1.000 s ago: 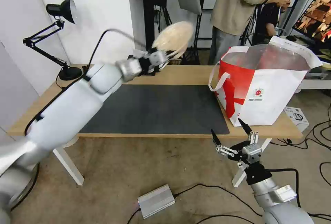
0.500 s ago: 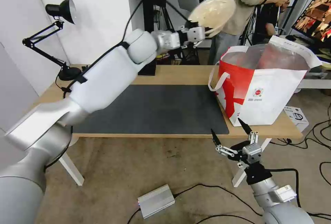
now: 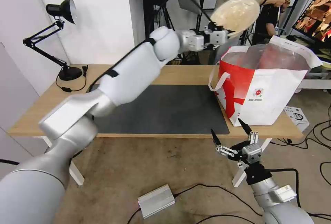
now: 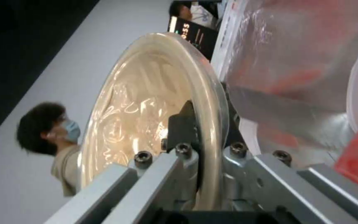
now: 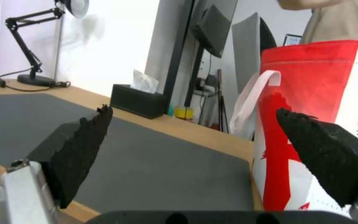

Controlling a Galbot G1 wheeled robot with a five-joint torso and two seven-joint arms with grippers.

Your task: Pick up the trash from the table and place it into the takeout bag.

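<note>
Left gripper (image 3: 224,35): raised in the upper centre of the head view, at the end of the extended left arm, just left of the bag's open mouth. Jaws pinched on the rim of the shallow beige bowl (image 3: 236,12); in the left wrist view the gripper (image 4: 206,137) has one dark finger (image 4: 182,124) inside the bowl (image 4: 146,105) and the rim clamped edge-on.

Shallow beige bowl: held in the air, tilted steeply, at the top of the head view, above the left rim of the takeout bag (image 3: 272,89).

Takeout bag: upright at the right end of the table (image 3: 179,74), mouth open, foil lining visible; white loop handle hangs on its left side. Its red side panel shows in the right wrist view (image 5: 311,93).

Right gripper (image 3: 231,132): low in the lower right of the head view, below the table's front edge, near the bag's base. Jaws spread wide, holding nothing; black pads (image 5: 84,146) apart.

Dark mat (image 3: 165,108): on the table, centre frame.

Desk lamp (image 3: 58,34): upper left, at the table's far left corner.

Tissue box (image 5: 137,101): at the table's far edge.
</note>
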